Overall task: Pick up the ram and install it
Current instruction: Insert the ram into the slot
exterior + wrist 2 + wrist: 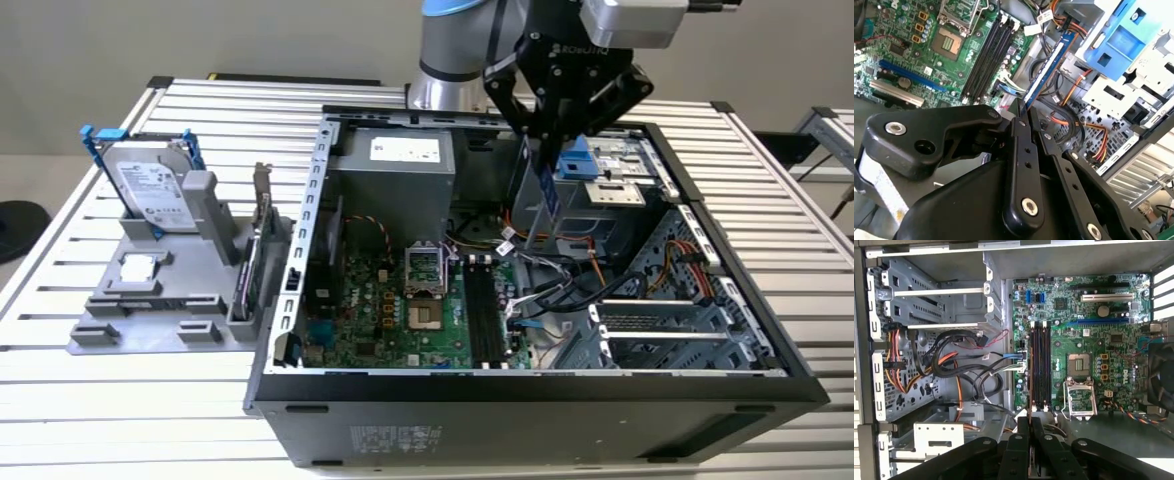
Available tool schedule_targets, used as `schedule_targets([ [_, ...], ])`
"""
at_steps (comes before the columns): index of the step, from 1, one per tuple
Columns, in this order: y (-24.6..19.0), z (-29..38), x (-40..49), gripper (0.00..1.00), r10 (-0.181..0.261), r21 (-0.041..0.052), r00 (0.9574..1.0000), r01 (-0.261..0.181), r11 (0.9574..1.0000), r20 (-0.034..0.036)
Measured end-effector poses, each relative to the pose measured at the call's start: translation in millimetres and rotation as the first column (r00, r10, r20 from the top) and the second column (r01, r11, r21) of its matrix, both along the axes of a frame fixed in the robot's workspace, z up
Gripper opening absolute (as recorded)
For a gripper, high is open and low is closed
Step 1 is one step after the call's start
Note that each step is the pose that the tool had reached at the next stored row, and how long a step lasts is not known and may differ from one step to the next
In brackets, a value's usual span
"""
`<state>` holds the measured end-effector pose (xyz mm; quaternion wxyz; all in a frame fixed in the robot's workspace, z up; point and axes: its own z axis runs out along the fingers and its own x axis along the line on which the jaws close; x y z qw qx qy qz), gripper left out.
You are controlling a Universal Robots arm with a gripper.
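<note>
I'm watching my arm (451, 50) standing upright at the far edge of the table (200, 110) in the exterior view, with its wrist (638, 20) reaching toward that view's right. The gripper (543, 128) is hanging from the wrist and pointing straight down. In the second wrist view its black fingers (1021, 150) are meeting at a narrow tip, pinching the top end of the ram (545, 185), which is hanging upright beneath them.
</note>
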<state>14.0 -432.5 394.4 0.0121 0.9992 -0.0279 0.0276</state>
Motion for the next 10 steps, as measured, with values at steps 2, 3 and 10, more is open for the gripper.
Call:
schedule_targets([
  [2, 0.0, -0.1, 0.0, 0.00, 0.000, -0.0124, 1.0000, 0.000, 0.9999, -0.0032],
  [3, 0.0, -0.2, 0.0, 0.00, 0.000, -0.0128, 1.0000, 0.000, 0.9999, -0.0040],
  [10, 0.0, -0.5, 0.0, 0.00, 0.000, -0.0195, 0.9996, 0.000, 0.9998, -0.0281],
])
